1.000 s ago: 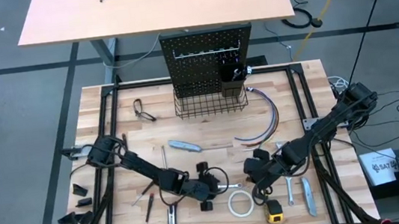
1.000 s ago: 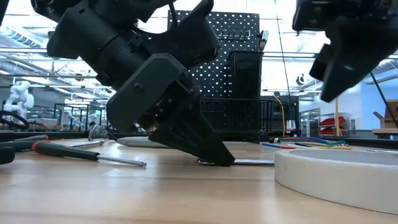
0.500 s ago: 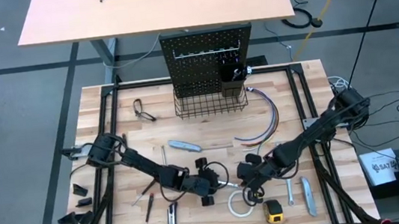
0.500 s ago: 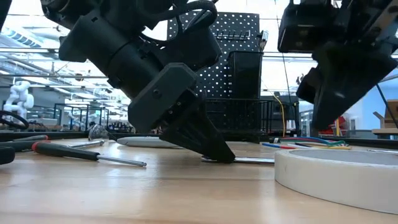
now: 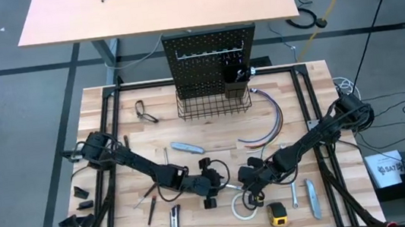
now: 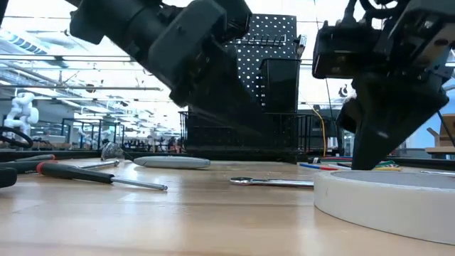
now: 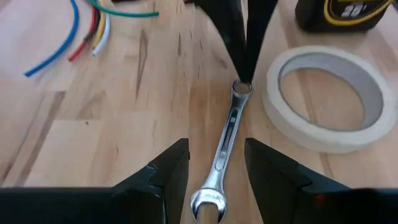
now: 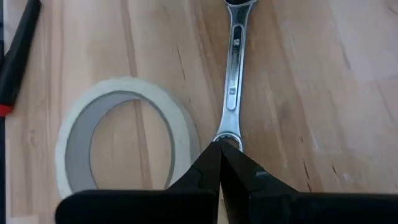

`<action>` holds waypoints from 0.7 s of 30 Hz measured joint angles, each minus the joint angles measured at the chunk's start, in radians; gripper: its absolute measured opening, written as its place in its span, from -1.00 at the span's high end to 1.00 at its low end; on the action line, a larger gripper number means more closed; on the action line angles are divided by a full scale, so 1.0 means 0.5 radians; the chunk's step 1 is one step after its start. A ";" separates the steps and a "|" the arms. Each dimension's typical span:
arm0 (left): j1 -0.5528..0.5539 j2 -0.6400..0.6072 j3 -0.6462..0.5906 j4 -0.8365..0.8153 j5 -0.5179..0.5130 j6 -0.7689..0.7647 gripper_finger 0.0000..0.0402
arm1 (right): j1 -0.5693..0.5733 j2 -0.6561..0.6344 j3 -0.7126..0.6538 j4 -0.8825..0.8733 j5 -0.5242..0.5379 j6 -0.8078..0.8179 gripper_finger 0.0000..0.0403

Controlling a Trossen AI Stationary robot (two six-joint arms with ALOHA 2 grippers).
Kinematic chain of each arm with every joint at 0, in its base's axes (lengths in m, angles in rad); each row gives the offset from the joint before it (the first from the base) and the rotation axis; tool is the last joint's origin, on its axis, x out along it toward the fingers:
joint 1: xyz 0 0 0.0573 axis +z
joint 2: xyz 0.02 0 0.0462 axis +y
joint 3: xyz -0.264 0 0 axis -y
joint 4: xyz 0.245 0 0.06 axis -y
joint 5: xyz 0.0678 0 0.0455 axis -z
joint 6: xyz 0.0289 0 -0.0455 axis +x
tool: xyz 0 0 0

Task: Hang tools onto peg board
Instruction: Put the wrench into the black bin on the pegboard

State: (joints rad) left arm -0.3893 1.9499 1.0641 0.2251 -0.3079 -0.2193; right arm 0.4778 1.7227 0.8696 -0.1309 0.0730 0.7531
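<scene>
A silver wrench [image 7: 227, 134] lies flat on the wooden table [image 5: 114, 139], near its front middle, between my two grippers. My left gripper [image 7: 216, 149] hangs open above the wrench's open-jaw end, a finger on either side, clear of it in the low view. My right gripper [image 8: 219, 155] is shut, its tips down at the wrench's other end. A white tape roll [image 5: 242, 207] and a yellow tape measure [image 5: 278, 213] lie right beside it. The peg board [image 5: 211, 59] stands upright at the table's far edge. My right gripper's shut fingertips [image 7: 244, 68] meet the wrench's ring end [image 8: 227, 138]. They slant down from the table's right and lie in line with the wrench. The wrench stays flat on the table. In the low view the tape roll hides the spot.
Coloured wires [image 5: 265, 122] curve right of the wire basket [image 5: 214, 103]. A grey utility knife [image 5: 187, 148], pliers [image 5: 146, 112], and red-and-black screwdrivers [image 6: 99, 176] lie to the left. More small tools [image 5: 310, 197] lie at the near right.
My left gripper has risen off the table, its fingers at the same gap, and the wrench has stayed lying where it was. My right gripper has come down and toward the table's left, bringing its shut tips to the wrench's ring end.
</scene>
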 joint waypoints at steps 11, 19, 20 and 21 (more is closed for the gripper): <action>-0.006 -0.001 0.001 0.001 0.076 0.074 0.21 | 0.001 0.132 0.010 0.038 0.012 0.092 1.00; 0.054 -0.001 0.070 -0.221 0.267 0.405 0.21 | 0.001 0.137 0.008 0.030 0.006 0.104 1.00; 0.083 -0.001 0.112 -0.326 0.376 0.406 0.21 | 0.001 0.137 0.008 0.029 0.005 0.115 1.00; 0.110 0.000 0.153 -0.414 0.467 0.412 0.21 | 0.001 0.137 0.008 0.029 0.005 0.127 1.00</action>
State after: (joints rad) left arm -0.3341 1.9499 1.1407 0.0180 -0.0742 -0.0133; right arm 0.4782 1.7913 0.8734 -0.1165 0.0757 0.8166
